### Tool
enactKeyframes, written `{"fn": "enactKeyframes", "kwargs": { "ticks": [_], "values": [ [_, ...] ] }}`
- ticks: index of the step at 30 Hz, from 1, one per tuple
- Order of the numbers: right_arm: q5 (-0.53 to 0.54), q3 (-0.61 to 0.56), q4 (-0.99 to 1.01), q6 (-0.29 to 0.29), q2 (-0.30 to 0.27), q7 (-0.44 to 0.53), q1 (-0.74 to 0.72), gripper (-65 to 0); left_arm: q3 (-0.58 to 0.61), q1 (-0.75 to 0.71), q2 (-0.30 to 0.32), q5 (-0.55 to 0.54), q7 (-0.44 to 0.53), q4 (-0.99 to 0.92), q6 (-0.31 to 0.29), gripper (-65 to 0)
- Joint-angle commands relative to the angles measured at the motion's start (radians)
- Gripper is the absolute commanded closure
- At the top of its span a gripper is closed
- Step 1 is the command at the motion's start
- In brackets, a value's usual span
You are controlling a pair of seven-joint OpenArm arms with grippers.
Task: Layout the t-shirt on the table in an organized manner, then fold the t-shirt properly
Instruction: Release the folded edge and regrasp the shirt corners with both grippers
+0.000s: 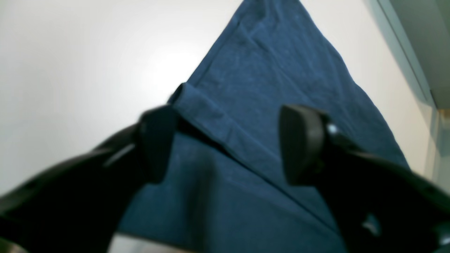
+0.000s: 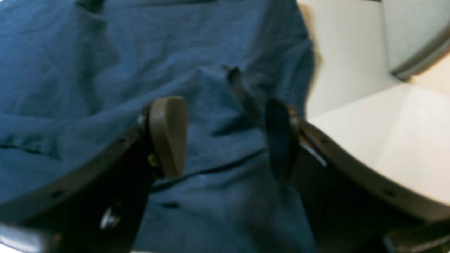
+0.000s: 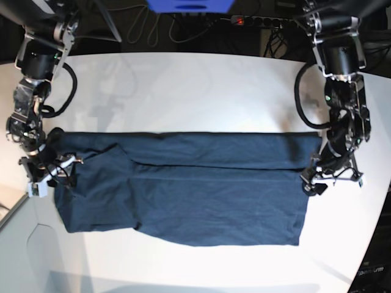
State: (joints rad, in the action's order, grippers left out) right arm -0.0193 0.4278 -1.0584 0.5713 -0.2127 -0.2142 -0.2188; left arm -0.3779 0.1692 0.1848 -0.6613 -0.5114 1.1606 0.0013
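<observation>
T-shirt (image 3: pixel 201 189) lies folded lengthwise on table (image 3: pixel 183 91), both fingers spread.

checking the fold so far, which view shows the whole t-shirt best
The base view: the t-shirt lies whole on the table, long edge folded over. The left wrist view shows only one hemmed end between open jaws; the right wrist view shows rumpled cloth near the table edge.

The dark navy t-shirt (image 3: pixel 183 189) lies flat and spread sideways across my white table (image 3: pixel 183 91), its top part folded down over the body so a straight fold edge runs along the far side. One short sleeve is tucked over at one end, and the cloth wrinkles there.
</observation>
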Motion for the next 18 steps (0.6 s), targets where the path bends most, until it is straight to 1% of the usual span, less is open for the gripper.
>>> {"fn": "enactKeyframes", "kwargs": {
  "ticks": [1, 4, 7, 12, 18],
  "values": [
    [0.011, 0.024, -0.042, 0.003, -0.014, 0.028, 0.002, -36.0, -0.003, -0.013, 0.009, -0.007, 0.015, 0.037, -0.007, -48.8],
    [0.011, 0.058, -0.112, 0.003, -0.008, 0.025, 0.032, -36.0, -0.003, -0.069, 0.009, -0.007, 0.018, 0.084, -0.007, -48.8],
    [0.011, 0.065, -0.147, 0.003, -0.008, 0.025, 0.072, -36.0, -0.003, -0.106, 0.009, -0.007, 0.021, 0.078, -0.007, -48.9],
    [0.012, 0.065, -0.147, 0.003, -0.008, 0.029, 0.129, -36.0, -0.003, -0.109, 0.009, -0.007, 0.021, -0.011, -0.007, -48.9],
    [0.012, 0.065, -0.145, 0.003, -0.006, 0.029, 0.149, -36.0, -0.003, -0.135, 0.008, -0.007, 0.018, -0.011, -0.007, -48.9]
  ]
}}
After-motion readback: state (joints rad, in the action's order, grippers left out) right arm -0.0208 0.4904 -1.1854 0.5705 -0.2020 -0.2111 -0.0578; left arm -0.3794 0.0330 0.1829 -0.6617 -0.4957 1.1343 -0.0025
